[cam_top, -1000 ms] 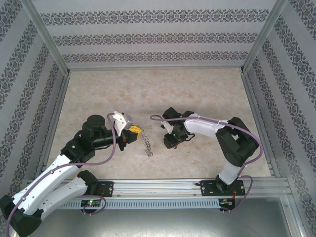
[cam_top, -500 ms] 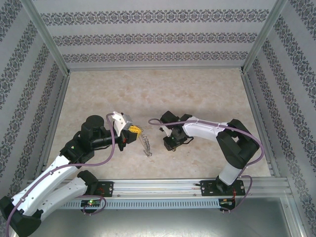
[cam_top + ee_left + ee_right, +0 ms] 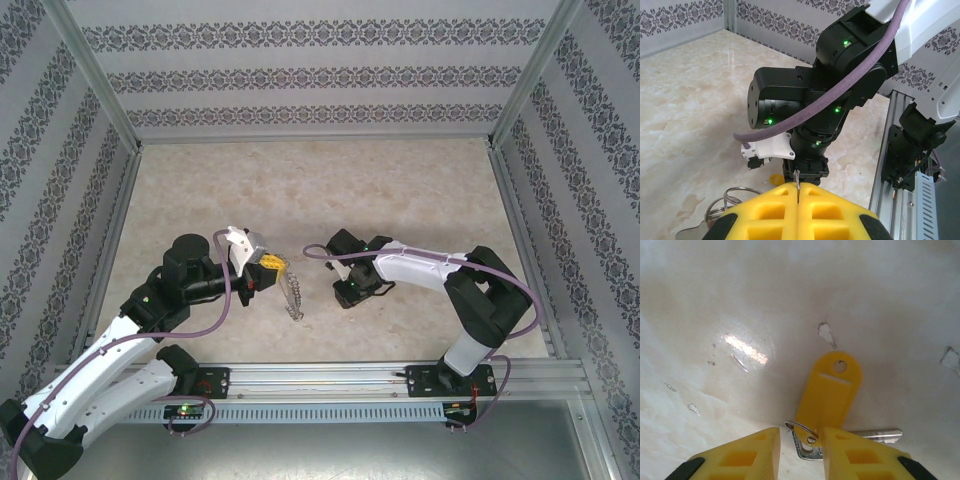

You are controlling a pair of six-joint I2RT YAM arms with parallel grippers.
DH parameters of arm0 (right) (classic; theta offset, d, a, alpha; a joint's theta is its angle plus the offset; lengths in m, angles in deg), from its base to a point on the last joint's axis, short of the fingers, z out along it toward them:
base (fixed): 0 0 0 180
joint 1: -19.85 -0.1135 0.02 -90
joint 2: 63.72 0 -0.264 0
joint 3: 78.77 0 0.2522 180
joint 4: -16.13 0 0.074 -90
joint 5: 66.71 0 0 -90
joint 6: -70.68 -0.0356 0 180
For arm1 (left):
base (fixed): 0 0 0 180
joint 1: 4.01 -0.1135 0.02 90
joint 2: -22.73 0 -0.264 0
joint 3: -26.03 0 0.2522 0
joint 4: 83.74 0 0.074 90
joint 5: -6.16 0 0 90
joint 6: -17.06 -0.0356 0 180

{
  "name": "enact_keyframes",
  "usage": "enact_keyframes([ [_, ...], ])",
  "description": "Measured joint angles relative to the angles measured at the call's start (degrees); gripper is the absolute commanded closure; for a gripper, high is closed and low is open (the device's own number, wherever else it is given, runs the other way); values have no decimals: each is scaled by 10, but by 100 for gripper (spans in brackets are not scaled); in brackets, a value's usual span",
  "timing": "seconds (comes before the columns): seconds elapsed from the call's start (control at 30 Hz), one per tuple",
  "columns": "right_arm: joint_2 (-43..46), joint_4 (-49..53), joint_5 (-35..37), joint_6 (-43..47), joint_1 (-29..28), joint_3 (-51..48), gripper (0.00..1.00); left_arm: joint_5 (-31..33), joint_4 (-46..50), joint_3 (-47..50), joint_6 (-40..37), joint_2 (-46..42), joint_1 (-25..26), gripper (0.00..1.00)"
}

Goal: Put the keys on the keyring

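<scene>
My left gripper (image 3: pixel 798 192) is shut on a thin wire of the keyring (image 3: pixel 798 181), whose silvery loops (image 3: pixel 732 195) curl at the lower left. From above, the keyring (image 3: pixel 292 295) dangles from the left gripper (image 3: pixel 272 263) above the table. The keys, a silver key (image 3: pixel 875 434) on a small ring with a yellow tag (image 3: pixel 829 390), lie flat on the table. My right gripper (image 3: pixel 801 450) is low over them, its yellow fingers (image 3: pixel 755 452) apart on either side of the key's head and small ring. A sliver of table shows beside the left finger. The right gripper (image 3: pixel 350 292) points down at the keys.
The marble-patterned tabletop (image 3: pixel 320 190) is enclosed by patterned walls and an aluminium frame (image 3: pixel 105 250). A metal rail (image 3: pixel 330 378) runs along the near edge by the arm bases. Purple cables (image 3: pixel 420 252) arch over both arms.
The right gripper's fingers have narrowed around the key's head, and that gripper has shifted slightly right and nearer. The left gripper with the dangling keyring has barely moved.
</scene>
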State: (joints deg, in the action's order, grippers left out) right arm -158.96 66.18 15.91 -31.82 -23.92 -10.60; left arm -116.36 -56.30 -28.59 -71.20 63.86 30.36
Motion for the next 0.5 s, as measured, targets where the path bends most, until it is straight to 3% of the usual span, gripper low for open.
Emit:
enact_keyframes([
  [0.5,-7,-1,1,3,0,7,73,0,0,0,0,-4,0,100],
])
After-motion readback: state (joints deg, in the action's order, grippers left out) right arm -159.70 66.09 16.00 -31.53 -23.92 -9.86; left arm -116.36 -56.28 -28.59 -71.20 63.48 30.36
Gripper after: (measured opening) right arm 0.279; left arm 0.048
